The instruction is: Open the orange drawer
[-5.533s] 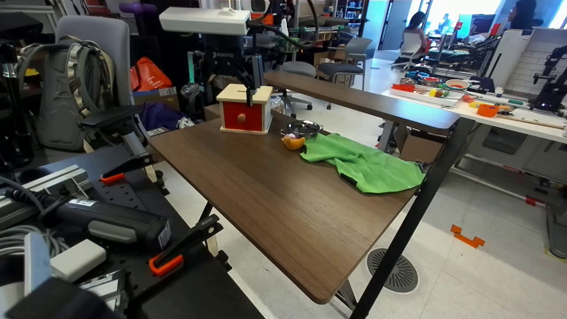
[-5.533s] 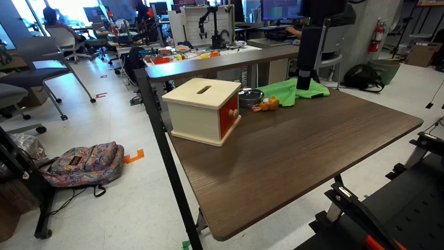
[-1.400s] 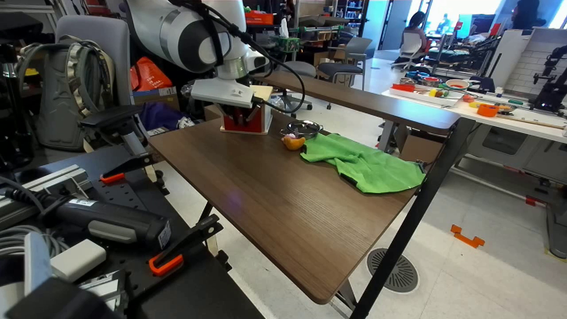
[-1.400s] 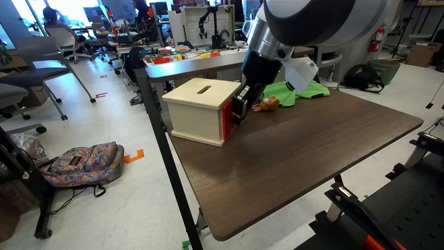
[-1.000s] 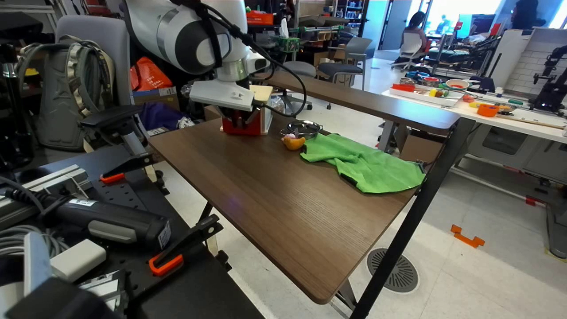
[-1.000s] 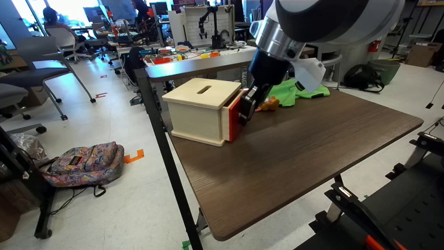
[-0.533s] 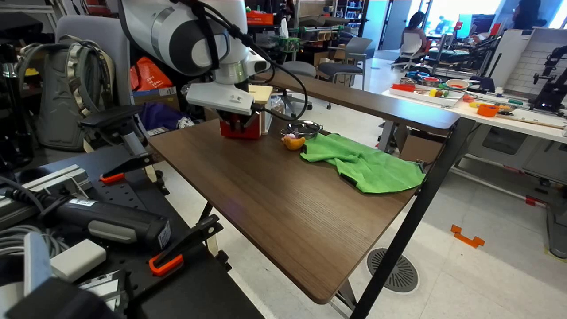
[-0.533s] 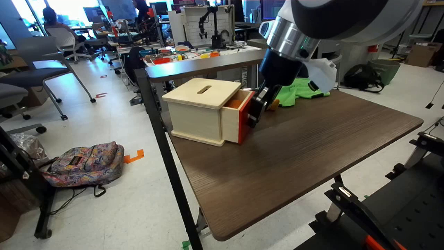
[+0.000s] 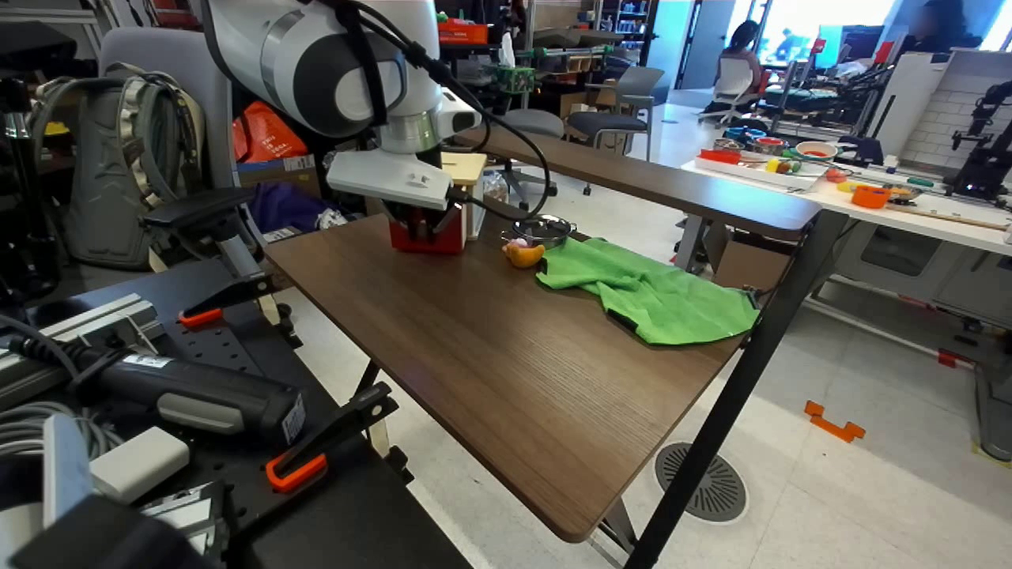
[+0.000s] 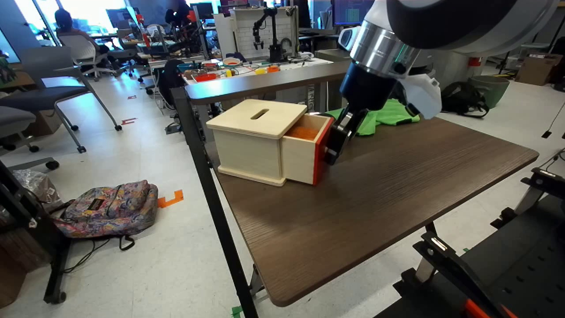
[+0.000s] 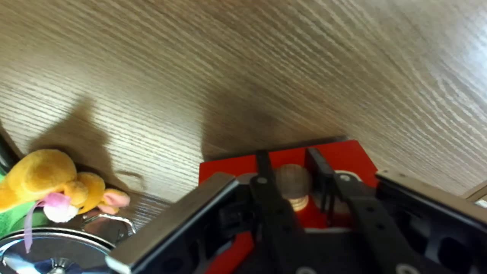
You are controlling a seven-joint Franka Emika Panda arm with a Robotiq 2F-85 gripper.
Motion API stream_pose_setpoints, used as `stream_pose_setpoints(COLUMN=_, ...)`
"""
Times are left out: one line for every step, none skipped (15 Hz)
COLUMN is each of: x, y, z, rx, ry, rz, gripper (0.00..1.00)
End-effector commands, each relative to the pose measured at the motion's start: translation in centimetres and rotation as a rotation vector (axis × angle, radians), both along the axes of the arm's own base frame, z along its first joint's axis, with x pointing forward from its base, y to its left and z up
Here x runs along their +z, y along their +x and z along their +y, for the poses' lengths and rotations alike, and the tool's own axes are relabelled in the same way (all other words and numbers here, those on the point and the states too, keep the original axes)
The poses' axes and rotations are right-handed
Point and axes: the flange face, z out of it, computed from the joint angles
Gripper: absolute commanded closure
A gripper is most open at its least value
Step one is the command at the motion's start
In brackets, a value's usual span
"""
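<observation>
The orange drawer (image 10: 300, 160), with a red front and pale wooden sides, stands pulled well out of its tan wooden box (image 10: 247, 152). Its open top shows orange inside. In the wrist view the round wooden knob (image 11: 293, 180) on the red front sits between the fingers of my gripper (image 11: 289, 161), which is shut on it. The left finger touches the knob; a thin dark gap may show at the right one. In an exterior view my gripper hides the knob and much of the red front (image 9: 451, 239).
Beside the drawer lie an orange plush toy (image 9: 523, 254) and a lidded metal pot (image 9: 544, 229). A green cloth (image 9: 648, 292) spreads farther along the brown table (image 9: 490, 356). A raised shelf (image 9: 648, 178) runs along the table's far side.
My gripper came in from out in front of the drawer and shut on the knob. Over the last second or so it has drawn away from the box, and the drawer has slid out with it.
</observation>
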Motion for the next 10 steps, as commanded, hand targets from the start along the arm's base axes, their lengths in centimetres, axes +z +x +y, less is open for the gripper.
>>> stream_pose_setpoints(x=0.0, y=-1.1, z=-1.3, rx=0.002, ry=-0.012, rz=0.014, gripper=0.48)
stream_pose_setpoints(x=-0.1, y=-1.1, z=-1.3, rx=0.004, ry=-0.016, rz=0.016, gripper=0.46)
stream_pose_setpoints(x=-0.3, y=-1.3, z=-1.5, rx=0.002, ry=-0.017, rz=0.023, gripper=0.4)
stream_pose_setpoints(x=-0.4, y=-1.4, z=-1.7, rx=0.0, ry=-0.018, rz=0.03, gripper=0.32)
stream_pose_setpoints(x=-0.6, y=-1.6, z=-1.9, rx=-0.004, ry=-0.019, rz=0.036, gripper=0.26)
stream_pose_setpoints(x=-0.7, y=-1.6, z=-2.1, rx=-0.006, ry=-0.019, rz=0.043, gripper=0.19)
stream_pose_setpoints(x=-0.8, y=-1.7, z=-2.2, rx=-0.008, ry=-0.02, rz=0.047, gripper=0.11)
stream_pose_setpoints(x=-0.9, y=-1.7, z=-2.3, rx=-0.01, ry=-0.021, rz=0.051, gripper=0.04)
stream_pose_setpoints(x=-0.9, y=-1.8, z=-2.4, rx=-0.011, ry=-0.022, rz=0.055, gripper=0.0)
stream_pose_setpoints(x=-1.0, y=-1.9, z=-2.5, rx=-0.011, ry=-0.025, rz=0.057, gripper=0.0)
